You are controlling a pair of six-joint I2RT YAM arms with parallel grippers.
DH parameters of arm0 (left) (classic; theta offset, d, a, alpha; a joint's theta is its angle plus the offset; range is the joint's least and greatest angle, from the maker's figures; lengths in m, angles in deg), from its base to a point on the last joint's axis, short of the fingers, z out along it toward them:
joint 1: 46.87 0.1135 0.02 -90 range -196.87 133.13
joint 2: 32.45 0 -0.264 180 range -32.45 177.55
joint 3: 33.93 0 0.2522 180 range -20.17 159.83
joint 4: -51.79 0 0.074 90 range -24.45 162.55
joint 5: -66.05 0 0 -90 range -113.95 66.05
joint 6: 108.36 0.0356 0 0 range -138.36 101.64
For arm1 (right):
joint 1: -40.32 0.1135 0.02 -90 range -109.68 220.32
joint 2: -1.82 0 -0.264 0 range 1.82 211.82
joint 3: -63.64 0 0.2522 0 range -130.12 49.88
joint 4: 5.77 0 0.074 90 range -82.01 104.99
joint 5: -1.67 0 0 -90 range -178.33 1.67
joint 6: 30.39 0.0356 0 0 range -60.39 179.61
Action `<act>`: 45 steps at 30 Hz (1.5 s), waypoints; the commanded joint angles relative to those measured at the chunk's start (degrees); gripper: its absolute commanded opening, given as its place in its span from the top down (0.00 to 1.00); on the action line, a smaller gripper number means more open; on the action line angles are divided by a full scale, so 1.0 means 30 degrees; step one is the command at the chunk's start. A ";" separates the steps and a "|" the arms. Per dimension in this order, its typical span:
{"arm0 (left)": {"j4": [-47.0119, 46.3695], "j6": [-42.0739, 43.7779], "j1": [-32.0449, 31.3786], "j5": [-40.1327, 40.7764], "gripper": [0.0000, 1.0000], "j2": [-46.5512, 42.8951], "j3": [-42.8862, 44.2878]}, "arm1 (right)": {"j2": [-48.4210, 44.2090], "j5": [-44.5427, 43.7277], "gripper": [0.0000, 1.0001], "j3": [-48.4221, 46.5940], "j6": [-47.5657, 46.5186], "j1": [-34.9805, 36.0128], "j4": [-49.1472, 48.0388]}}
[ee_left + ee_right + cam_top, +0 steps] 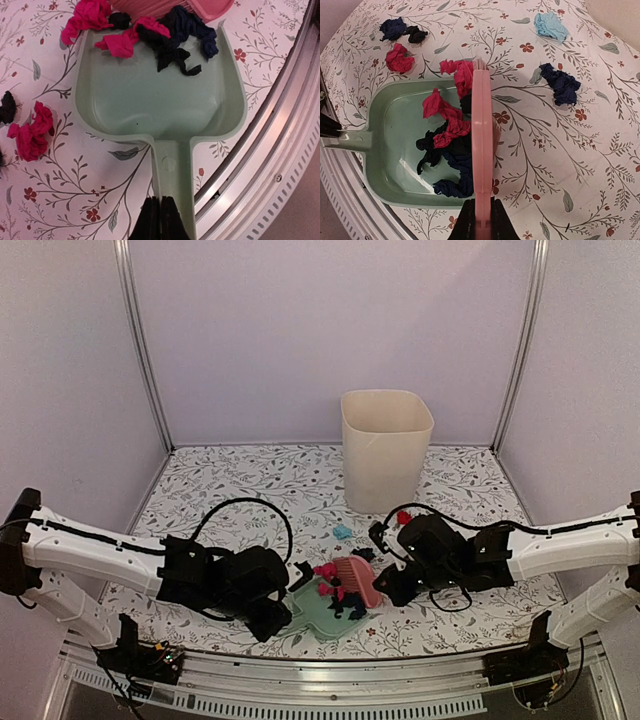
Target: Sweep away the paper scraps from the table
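Note:
The mint-green dustpan (150,105) lies flat near the table's front edge, also seen in the top view (322,618). My left gripper (161,215) is shut on its handle (172,167). My right gripper (482,225) is shut on the pink brush (482,140), which stands at the pan's mouth. Magenta (120,44) and navy (195,30) paper scraps lie just inside the mouth. Other scraps lie on the table: magenta (399,58), navy-black (400,31), navy (561,84), teal (550,26), and a magenta one (31,134) left of the pan.
A tall cream bin (386,448) stands behind the work area at the middle back. A red scrap (404,517) lies near the right arm's cable. The metal rail (260,150) runs close beside the dustpan. Grey walls enclose the table.

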State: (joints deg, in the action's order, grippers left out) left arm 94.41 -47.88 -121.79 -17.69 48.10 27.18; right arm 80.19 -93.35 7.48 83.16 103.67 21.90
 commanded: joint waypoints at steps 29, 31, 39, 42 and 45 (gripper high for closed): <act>-0.3758 -0.0356 0.0151 0.0039 1.00 -0.1111 -0.3427 | -0.3804 -0.6377 1.00 -0.0478 0.2668 0.1137 0.3965; -0.3976 -0.0311 0.0078 0.0198 1.00 -0.1182 -0.3392 | -0.3494 -0.6319 1.00 -0.0363 0.2879 0.1119 0.3975; -0.4691 -0.0041 0.0035 0.0575 1.00 -0.1080 -0.3462 | -0.2432 -0.2686 1.00 0.0242 0.1347 0.1119 0.1168; -0.4888 -0.0030 0.0038 0.0630 1.00 -0.0886 -0.3461 | -0.2151 -0.1232 1.00 0.0187 0.0870 0.1137 0.0291; -0.5110 0.0050 0.0039 0.0652 1.00 -0.0742 -0.3525 | -0.2014 0.0619 1.00 0.0267 0.0206 0.1148 -0.0701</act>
State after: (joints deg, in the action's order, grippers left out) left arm 80.93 -48.36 -121.55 -16.60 45.09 17.39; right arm 73.61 -99.91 7.92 87.03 107.01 26.32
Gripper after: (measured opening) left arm 0.024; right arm 0.077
